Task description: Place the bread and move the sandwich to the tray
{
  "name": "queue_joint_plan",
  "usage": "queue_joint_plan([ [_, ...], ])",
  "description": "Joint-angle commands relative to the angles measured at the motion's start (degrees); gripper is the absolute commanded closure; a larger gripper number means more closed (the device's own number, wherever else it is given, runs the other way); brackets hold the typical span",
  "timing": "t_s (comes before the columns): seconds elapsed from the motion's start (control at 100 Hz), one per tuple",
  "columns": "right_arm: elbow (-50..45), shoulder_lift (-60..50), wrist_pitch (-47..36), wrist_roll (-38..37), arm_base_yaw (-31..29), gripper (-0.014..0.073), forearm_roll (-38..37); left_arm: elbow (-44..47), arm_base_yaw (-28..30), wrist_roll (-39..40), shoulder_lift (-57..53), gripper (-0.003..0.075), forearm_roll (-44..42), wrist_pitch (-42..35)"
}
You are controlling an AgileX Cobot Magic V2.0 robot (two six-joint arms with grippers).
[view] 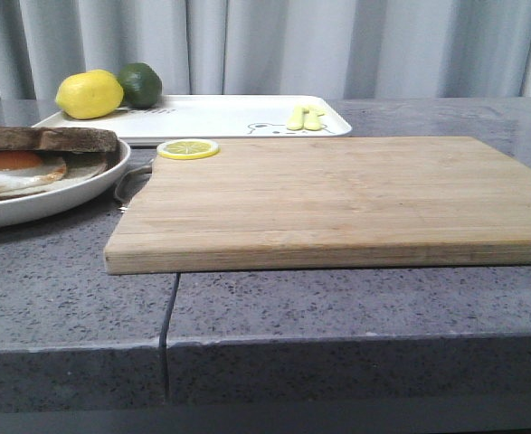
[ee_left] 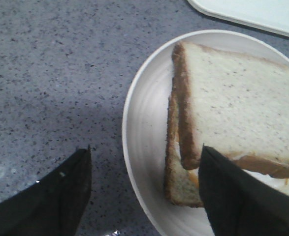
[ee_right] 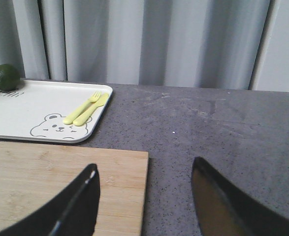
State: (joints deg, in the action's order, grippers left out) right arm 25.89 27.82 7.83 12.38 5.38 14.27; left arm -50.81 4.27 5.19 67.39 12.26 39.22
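White plate (ee_left: 144,123) w/ sandwich (ee_left: 223,132); tray (view: 220,117) w/ lemon (view: 89,94).

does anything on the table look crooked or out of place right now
Yes. On the plate, the top slice of bread sits skewed, its corner overhanging the slice beneath. A lemon slice also lies alone on the cutting board's corner.
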Motion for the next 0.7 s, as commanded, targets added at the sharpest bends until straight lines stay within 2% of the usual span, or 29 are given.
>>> queue_joint_plan([
  [0.0, 1.5, 0.1, -4.2, -0.1, -0.4, 0.0167, -0.4, -2.1, 0.9, 0.5, 0.1, 0.0281, 1.4, -3.2],
  [0.69, 1.5, 0.1, -4.2, -0.1, -0.4, 0.0167, -0.4, -2.1, 0.9, 0.1, 9.7, 0.0281, 1.5, -4.1],
])
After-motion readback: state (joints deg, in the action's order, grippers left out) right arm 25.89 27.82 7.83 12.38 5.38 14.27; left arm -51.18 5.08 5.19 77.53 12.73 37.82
